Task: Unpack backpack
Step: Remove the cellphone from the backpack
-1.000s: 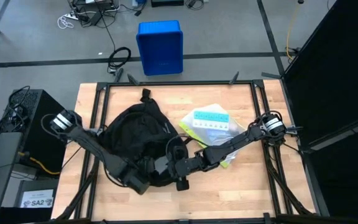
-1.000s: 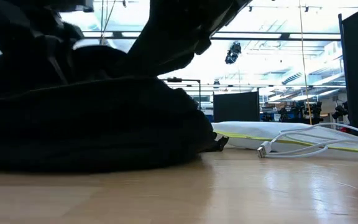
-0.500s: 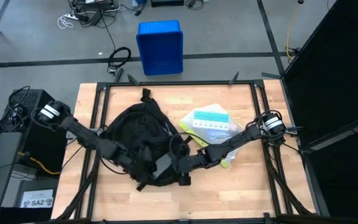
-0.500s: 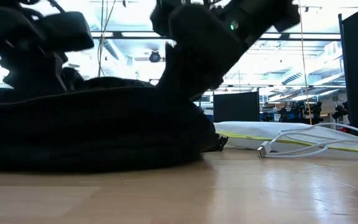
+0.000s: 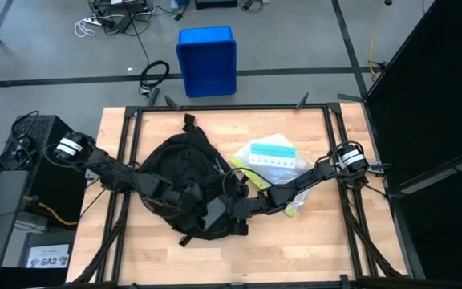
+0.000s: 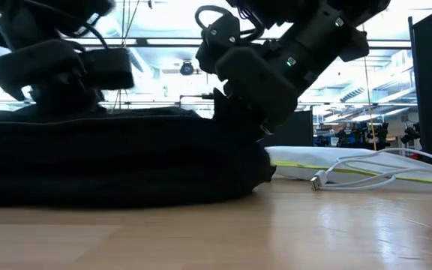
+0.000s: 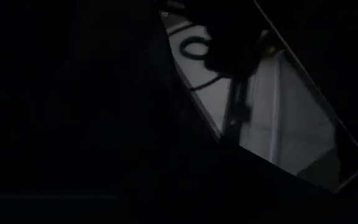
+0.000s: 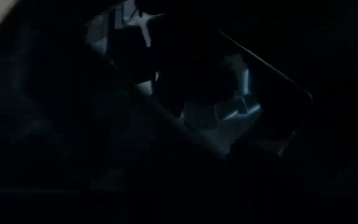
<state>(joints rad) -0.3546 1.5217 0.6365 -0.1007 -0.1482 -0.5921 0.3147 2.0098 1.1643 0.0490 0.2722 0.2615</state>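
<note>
From the high view, I have the backpack [image 5: 184, 186] lying flat left of the desk [image 5: 311, 241] centre, with both arms bent over its near end; I judge I am at the step of getting into the bag, holding or spreading its opening so something can come out. My left hand [image 5: 189, 201] sits on the pack toward its 6 o'clock end, the arm running in from 9 o'clock; my right hand [image 5: 229, 206] is at the pack's 4 o'clock edge, its arm stretched low from 3 o'clock. A pill organiser [image 5: 272, 154] on a clear bag lies at 2 o'clock of the pack, already out. In the low view the pack is a low dark mound, both wrists are pressed down on top of it, and a white cable [image 6: 366, 171] lies on the desk at 3 o'clock. The left wrist view is almost black, with a broad, glossy, straight-edged panel showing reflections; the right wrist view is equally dark, with faint bluish shapes. I cannot tell how far either hand is open or whether it has hold of fabric. Next I need a confirmed hold on the opening's edge before reaching in.
</note>
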